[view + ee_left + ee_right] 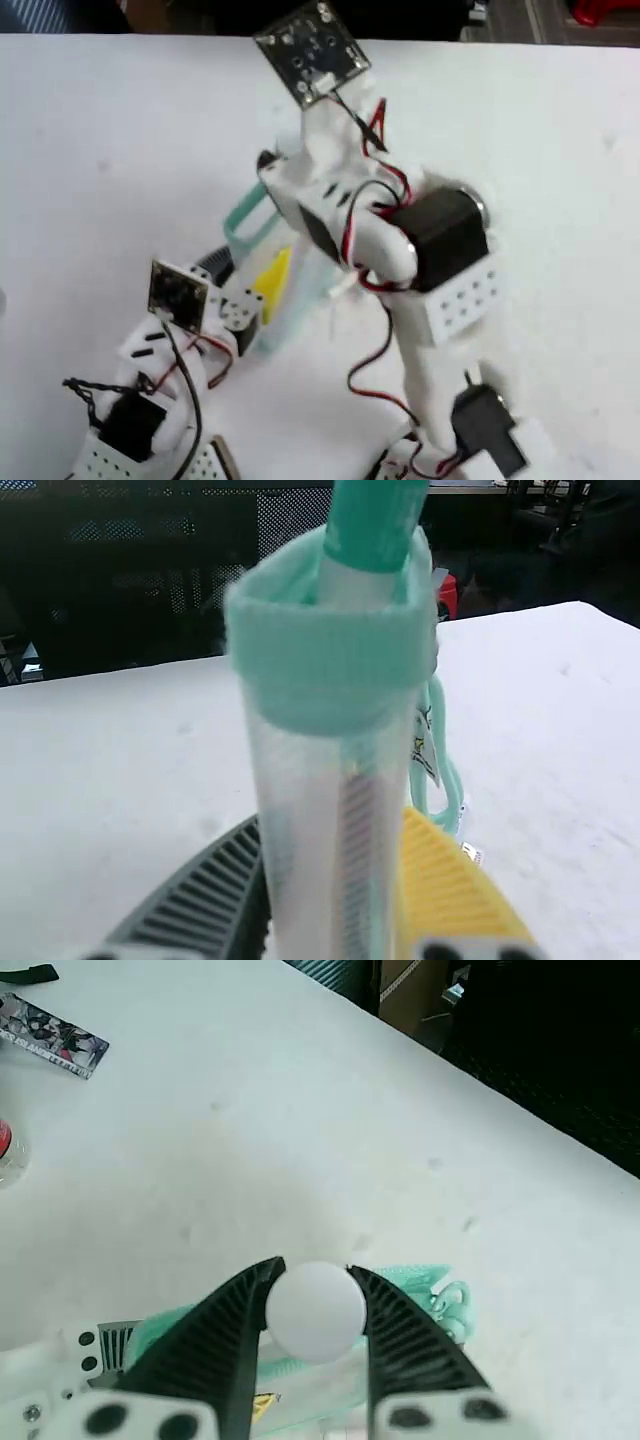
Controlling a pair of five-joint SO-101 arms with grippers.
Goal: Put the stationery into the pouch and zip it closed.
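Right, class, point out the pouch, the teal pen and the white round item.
pouch (330,670): left wrist view, its teal rim band.
teal pen (375,520): left wrist view, its barrel.
white round item (315,1310): right wrist view, its middle.

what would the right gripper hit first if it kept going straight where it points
The right gripper holds a white round thing; straight on, that would likely meet the teal pouch just past the tips, then the table. Depth is unclear.
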